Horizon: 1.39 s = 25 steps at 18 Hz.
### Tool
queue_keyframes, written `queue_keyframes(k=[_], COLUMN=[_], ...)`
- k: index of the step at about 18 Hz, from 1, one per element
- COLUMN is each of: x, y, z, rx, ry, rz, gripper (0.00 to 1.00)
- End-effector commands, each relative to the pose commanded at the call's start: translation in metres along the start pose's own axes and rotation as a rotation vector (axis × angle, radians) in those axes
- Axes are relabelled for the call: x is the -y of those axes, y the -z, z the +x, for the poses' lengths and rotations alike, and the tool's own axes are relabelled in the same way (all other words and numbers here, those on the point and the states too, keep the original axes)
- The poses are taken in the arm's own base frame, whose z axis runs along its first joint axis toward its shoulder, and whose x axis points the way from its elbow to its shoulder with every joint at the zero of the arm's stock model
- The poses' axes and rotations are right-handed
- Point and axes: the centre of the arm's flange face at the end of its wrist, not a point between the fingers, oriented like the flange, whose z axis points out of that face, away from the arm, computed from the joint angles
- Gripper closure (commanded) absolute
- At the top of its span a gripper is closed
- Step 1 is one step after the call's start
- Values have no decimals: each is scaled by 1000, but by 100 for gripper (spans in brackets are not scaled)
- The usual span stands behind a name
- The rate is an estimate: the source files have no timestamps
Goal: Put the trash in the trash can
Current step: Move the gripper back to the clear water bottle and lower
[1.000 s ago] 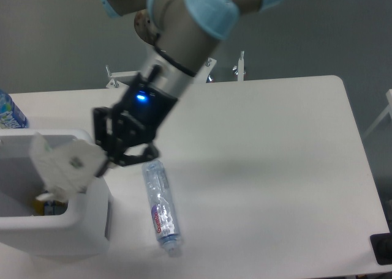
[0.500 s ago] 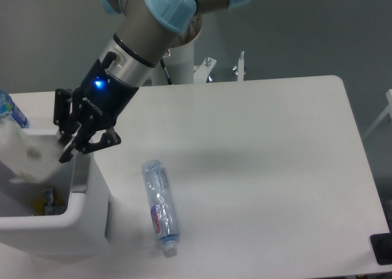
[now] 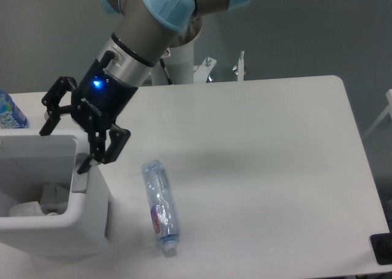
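At the left of the frame the gripper hung spread wide and empty over the trash can, white wrapper apparently inside, while the crushed bottle lay on the surface just right of it, lower centre, likely next.

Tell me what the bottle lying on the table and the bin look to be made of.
The bottle looks like thin clear plastic: see-through, dented, with glints, a printed red-and-blue label and a white cap. The trash can looks like thick moulded white plastic with a smooth, matte-to-satin finish, judging by its rounded corners and heavy rim. The table seems a matte white laminate, though that is uncertain.
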Motion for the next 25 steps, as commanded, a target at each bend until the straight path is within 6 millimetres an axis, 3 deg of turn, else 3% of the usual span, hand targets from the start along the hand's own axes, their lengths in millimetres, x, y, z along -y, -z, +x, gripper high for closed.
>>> queue_keyframes(k=[5,8,15,20,25], x=[-4,-34,-70,-119,-149], y=[-6,-19,-57,-98,-130], z=[-62,-106,-146,-174,-179], rx=[117,198,197,271,279], ry=[109,295,463,555,588], rz=[-64,-138,-187,-318,-436], gripper=[0,0,0,0,0])
